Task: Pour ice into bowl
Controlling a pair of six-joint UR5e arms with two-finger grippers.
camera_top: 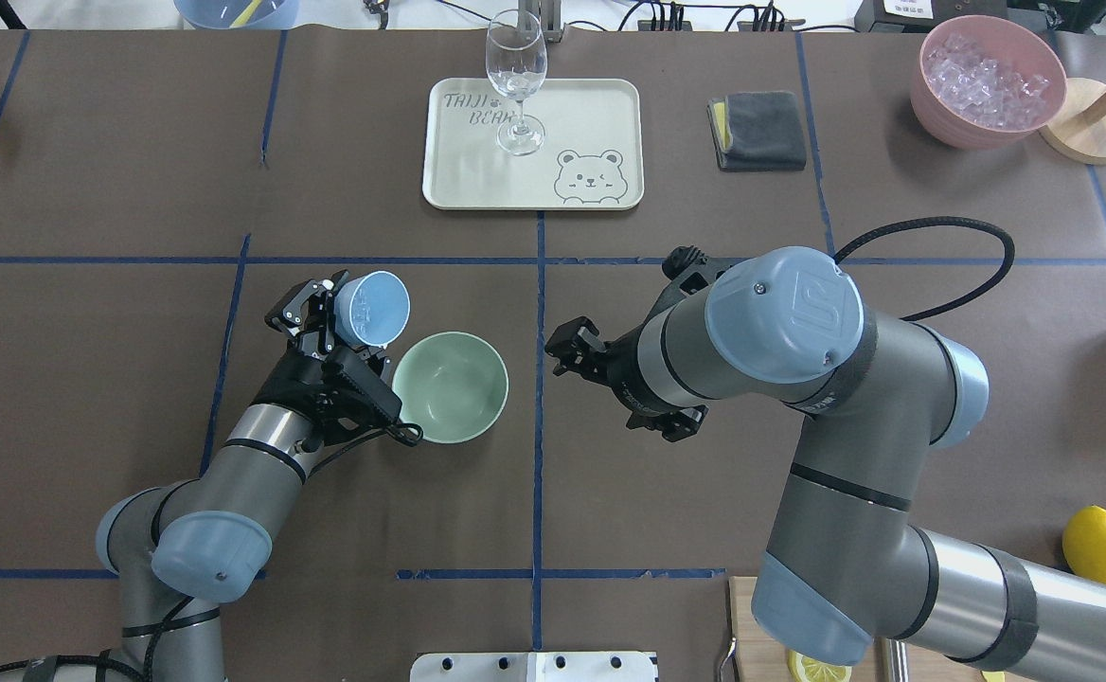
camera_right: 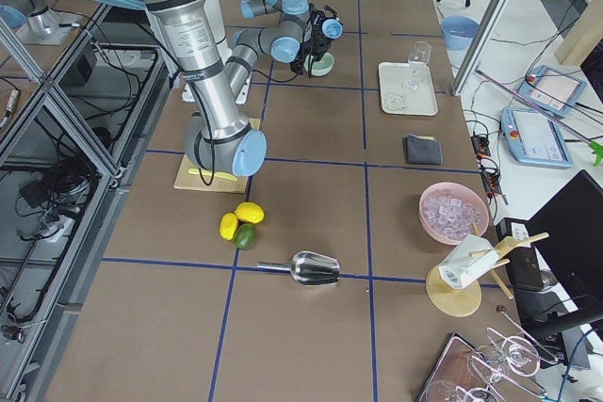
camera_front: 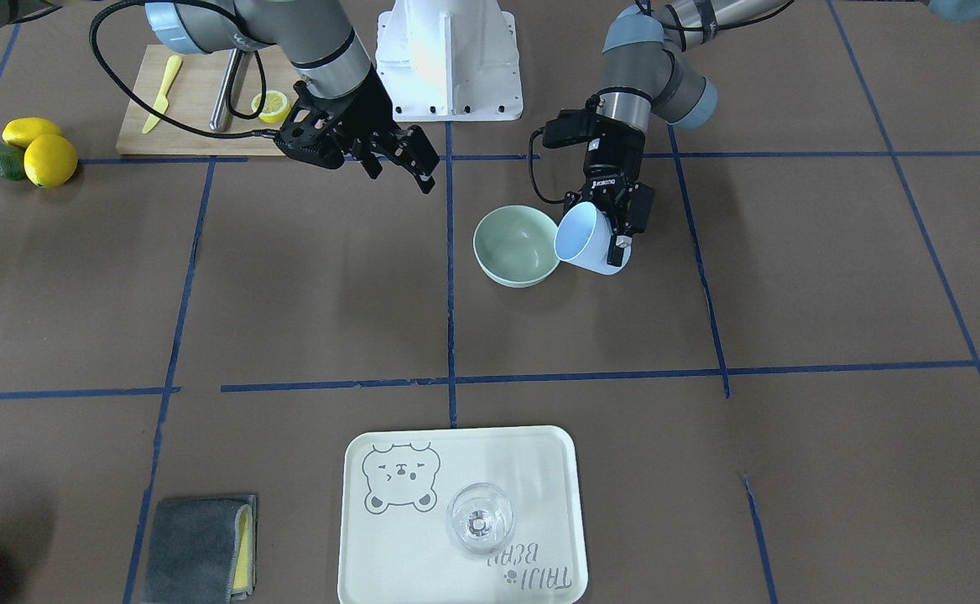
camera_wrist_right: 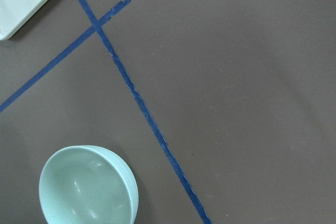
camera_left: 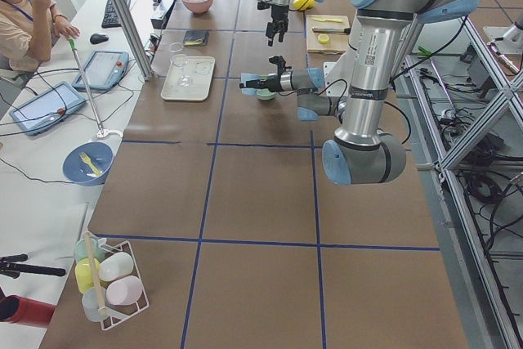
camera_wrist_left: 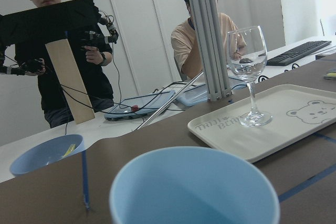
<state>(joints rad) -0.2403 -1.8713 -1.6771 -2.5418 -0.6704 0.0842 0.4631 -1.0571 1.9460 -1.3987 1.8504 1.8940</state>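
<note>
The pale mint-green bowl [camera_front: 516,246] [camera_top: 450,386] stands near the table's middle. My left gripper [camera_front: 617,220] [camera_top: 330,317] is shut on a light blue cup [camera_front: 584,239] [camera_top: 370,308]. It holds the cup tilted, with its mouth at the bowl's rim. The cup's rim fills the bottom of the left wrist view [camera_wrist_left: 194,187], and no ice shows inside it. My right gripper [camera_front: 400,172] [camera_top: 572,349] is open and empty, hovering beside the bowl. In the right wrist view the bowl [camera_wrist_right: 86,187] shows only faint glints. I cannot tell whether they are ice.
A cream tray [camera_front: 389,554] with a clear glass [camera_front: 479,518] sits across from the bowl. A grey cloth [camera_front: 196,547] and a pink container of ice [camera_top: 986,76] lie further along. A cutting board [camera_front: 196,101], lemons [camera_front: 41,151] and a metal scoop [camera_right: 316,268] lie on my right side.
</note>
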